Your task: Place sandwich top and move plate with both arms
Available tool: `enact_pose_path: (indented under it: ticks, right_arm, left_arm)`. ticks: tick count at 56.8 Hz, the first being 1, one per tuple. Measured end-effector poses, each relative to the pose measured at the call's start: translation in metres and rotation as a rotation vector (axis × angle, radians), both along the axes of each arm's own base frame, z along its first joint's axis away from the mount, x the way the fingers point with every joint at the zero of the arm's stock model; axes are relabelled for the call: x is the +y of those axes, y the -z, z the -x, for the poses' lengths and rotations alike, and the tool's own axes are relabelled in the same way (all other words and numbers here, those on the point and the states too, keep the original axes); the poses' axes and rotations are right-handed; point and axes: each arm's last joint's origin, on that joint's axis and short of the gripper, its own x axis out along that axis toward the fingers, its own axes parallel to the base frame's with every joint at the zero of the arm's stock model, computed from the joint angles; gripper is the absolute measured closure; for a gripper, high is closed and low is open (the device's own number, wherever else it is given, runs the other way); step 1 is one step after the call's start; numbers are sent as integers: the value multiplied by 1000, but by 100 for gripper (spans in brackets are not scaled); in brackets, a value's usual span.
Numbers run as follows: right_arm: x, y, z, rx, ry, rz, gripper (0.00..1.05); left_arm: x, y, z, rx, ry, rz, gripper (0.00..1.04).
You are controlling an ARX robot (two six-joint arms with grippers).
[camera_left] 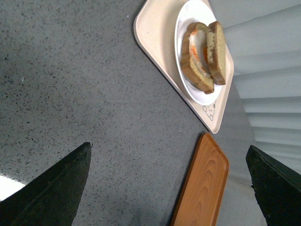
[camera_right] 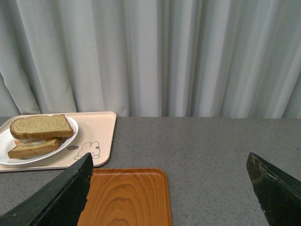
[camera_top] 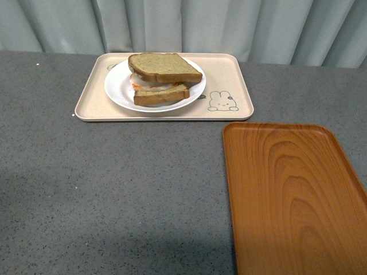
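The sandwich top (camera_top: 164, 67) lies atop the egg slice on the plate (camera_top: 117, 91) near the bench's far edge, long axis along that edge — grey speckled bench, pale curtain behind — both grippers' fingers spread, holding nothing.

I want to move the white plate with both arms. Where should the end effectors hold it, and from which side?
Probably pinch the plate's raised rim at opposite ends, left end effector from the left, right end effector from the right. The sandwich fills the middle, leaving bare rim there. The plate lies flat in the beige tray, so come from above.
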Motion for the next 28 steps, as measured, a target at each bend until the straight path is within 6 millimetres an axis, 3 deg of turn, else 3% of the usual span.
enact_pose_path:
  ticks: [3, 7, 11, 22, 28]
  right_arm:
    - [0, 0, 0, 0, 0, 0, 9]
    - [0, 0, 0, 1, 0, 0, 9]
    - [0, 0, 0, 1, 0, 0, 9]
    - [0, 0, 0, 0, 0, 0, 9]
    - [0, 0, 0, 1, 0, 0, 9]
  left_arm:
    - [-3, -2, 11, -206, -3, -289, 34]
    - [-8, -18, 19, -356, 12, -503, 51]
    - [-11, -18, 26, -363, 23, -568, 67]
    - [-23, -16, 39, -347, 36, -604, 100]
    - [-23, -19, 47, -358, 32, -613, 101]
